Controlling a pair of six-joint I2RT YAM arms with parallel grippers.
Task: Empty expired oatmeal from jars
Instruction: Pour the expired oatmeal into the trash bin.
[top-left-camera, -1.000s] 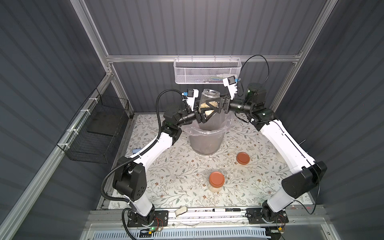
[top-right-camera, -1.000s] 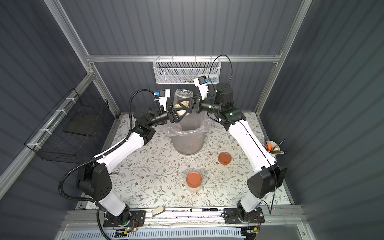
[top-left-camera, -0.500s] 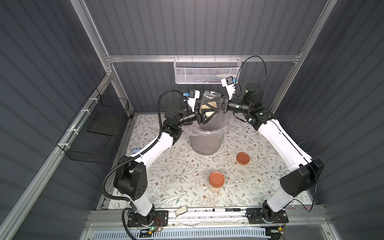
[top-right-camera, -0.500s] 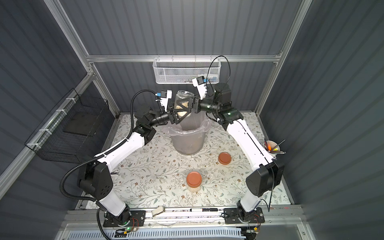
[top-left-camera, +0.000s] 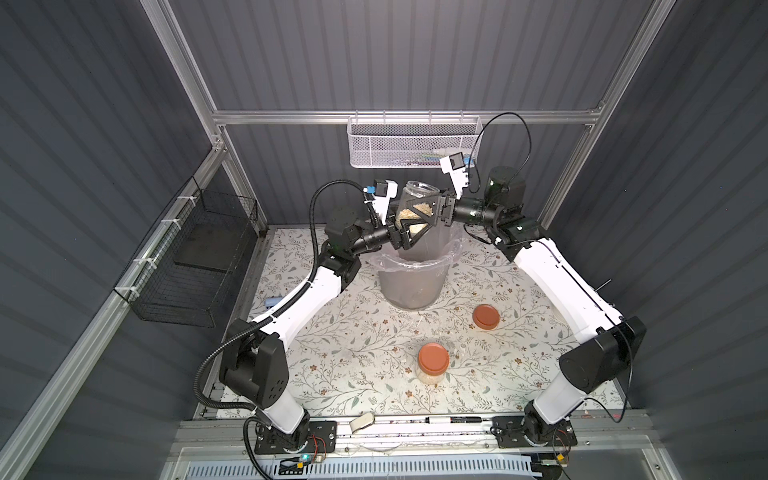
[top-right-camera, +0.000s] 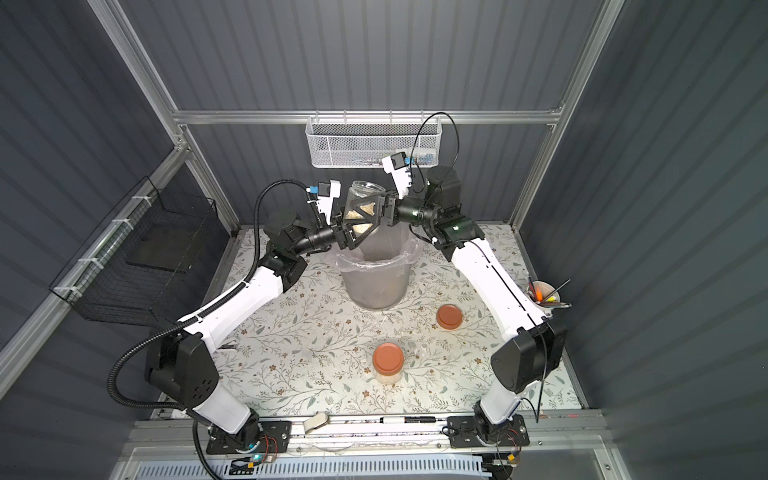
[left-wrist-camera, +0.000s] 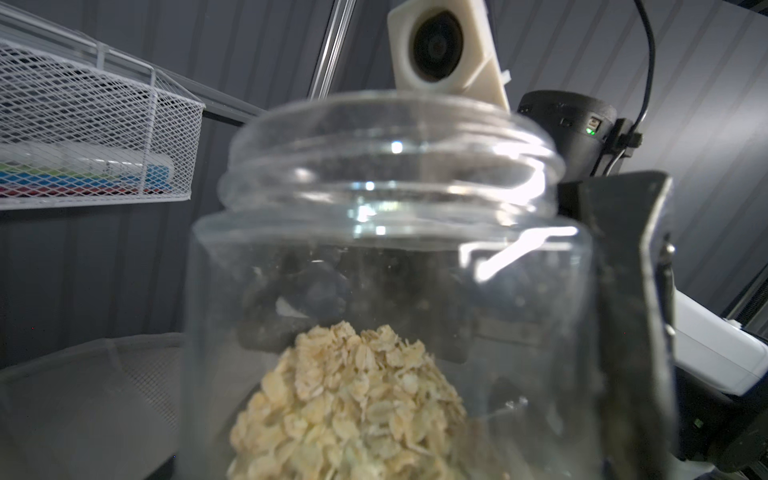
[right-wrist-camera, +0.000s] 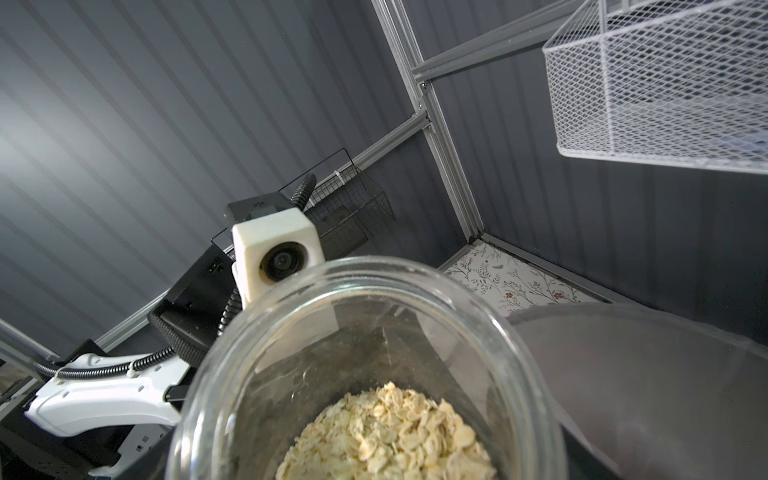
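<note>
Both top views, upper centre: open jar (top-left-camera: 415, 192), no lid, held upright in the air over the grey bin (top-left-camera: 409, 262).
- The oatmeal (left-wrist-camera: 353, 407) sits heaped at the jar's bottom; none is pouring.
- Left end effector (top-left-camera: 415, 230) reaches in from the left and pinches the lower body of the jar.
- Right end effector (top-left-camera: 409, 208) reaches in from the right with its jaws straddling the jar higher up. Cannot tell if they press on it or stand just clear.

Lower centre of the surface (top-left-camera: 353, 340): closed jar (top-left-camera: 433, 374), terracotta lid on, oats inside, untouched. Right of centre: loose lid (top-left-camera: 486, 316) lying flat, well apart from both jars.

Progress, as judged: first jar is uncapped and carried to the bin. Tipping it is not yet done. The second jar is wholly left to do.

Count: jars two; lids two (one on, one off); bin one; end effectors two.
</note>
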